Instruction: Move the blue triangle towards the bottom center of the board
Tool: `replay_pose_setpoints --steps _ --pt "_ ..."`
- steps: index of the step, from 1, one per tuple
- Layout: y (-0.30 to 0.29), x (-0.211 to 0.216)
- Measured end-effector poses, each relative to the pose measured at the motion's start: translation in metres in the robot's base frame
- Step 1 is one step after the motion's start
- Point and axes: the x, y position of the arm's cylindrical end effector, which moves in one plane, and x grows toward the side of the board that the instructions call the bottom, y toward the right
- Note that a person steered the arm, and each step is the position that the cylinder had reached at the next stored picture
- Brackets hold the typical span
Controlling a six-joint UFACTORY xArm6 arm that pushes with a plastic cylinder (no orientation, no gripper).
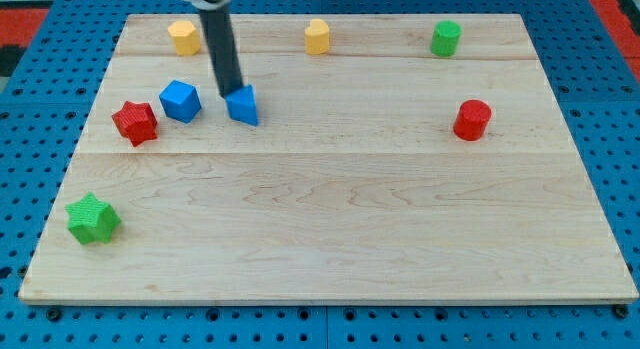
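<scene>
Blue triangle (243,106) sits on the far left part of the wooden board (330,219), well left of the board's middle and well away from its near edge. It is a small wedge-shaped block; its narrow end seems to point toward the far side and its broader face toward the near side, though at this size I cannot make out a clear long axis.

My tip (231,94) is at the triangle's far-left corner, touching it or just beside it; the dark rod rises from there up and slightly left, out of the view's top. The arm has no fingers, so nothing is clamped or held: the rod merely rests against the block.

Just left of the triangle is the blue cube (180,100), and left of that, slightly nearer, the red star (135,122). Along the far edge stand a yellow block (184,36) on the left, another yellow block (317,36) near the centre and a green cylinder (446,38) to the right. A red cylinder (472,120) stands well to the right. A green star (93,218) lies at the near left.
</scene>
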Motion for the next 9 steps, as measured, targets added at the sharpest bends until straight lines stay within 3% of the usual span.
replay_pose_setpoints --steps 2,3,4,5,6,8,9 --pt "0.042 0.095" --pt "0.042 0.074" --pt "0.074 0.087" --pt "0.049 0.140" --pt "0.061 0.173" --pt "-0.047 0.146" --pt "-0.035 0.106"
